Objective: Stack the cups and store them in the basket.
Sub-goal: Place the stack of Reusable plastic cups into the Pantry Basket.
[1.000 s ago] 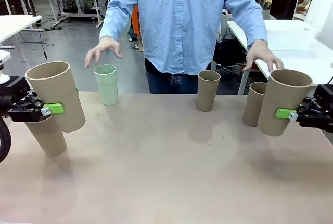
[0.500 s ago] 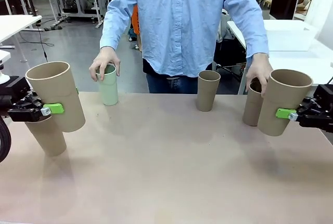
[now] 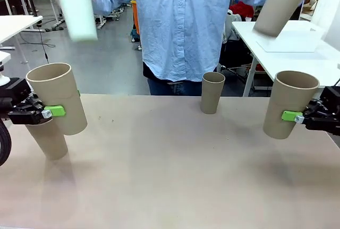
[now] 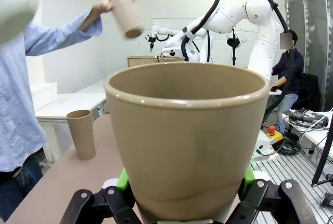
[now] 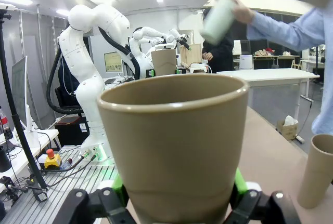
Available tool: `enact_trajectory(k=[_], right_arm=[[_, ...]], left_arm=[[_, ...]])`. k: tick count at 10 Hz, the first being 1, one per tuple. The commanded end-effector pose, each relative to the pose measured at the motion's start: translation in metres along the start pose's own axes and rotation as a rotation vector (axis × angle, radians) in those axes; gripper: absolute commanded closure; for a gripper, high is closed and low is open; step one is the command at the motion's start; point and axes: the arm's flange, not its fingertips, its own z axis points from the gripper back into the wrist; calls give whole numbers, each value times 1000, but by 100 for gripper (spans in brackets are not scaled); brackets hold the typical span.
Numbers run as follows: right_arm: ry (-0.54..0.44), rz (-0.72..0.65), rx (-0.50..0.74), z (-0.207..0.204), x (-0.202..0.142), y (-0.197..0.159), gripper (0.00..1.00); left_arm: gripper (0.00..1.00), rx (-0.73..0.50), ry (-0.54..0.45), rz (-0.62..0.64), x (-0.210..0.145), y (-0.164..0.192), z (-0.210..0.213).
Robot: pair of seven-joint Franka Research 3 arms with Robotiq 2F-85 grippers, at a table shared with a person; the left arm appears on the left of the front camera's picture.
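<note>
Right now the left pincer [image 3: 55,110] is clamping the left brown cup [image 3: 57,97] across its lower half, a green pad pressing on the wall. That cup is hanging tilted above the counter [image 3: 170,176], far to the left of the middle cup [image 3: 212,92], which is standing upright near the counter's far edge. From the left wrist, the same cup [image 4: 187,146] is sitting squarely between the two fingers, its open mouth facing up. A low cup [image 3: 49,138] is standing on the counter directly beneath it, partly hidden.

Well to the right of the middle cup, the right pincer [image 3: 290,115] is holding the right brown cup [image 3: 291,101] near its base. That base is hanging clear of the counter. From the right wrist, this cup [image 5: 174,146] is filling the gap between the green pads.

Above and left of the middle cup, the person [image 3: 183,22] is holding a blurred mint cup [image 3: 77,7] high. Above and right of it, the person's other hand is lifting a raised brown cup [image 3: 279,3]. A white basket [image 3: 295,40] is resting on a white table behind and to the right of the middle cup.
</note>
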Motion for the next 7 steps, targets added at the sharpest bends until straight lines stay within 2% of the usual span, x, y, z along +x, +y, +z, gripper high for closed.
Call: enact_trajectory(k=[1,7], right_arm=[[1,1,-4,1,5,1,13],[1,1,-4,1,5,1,13]], left_arm=[[13,1,1,-6,2,0,0],[13,1,1,-6,2,0,0]])
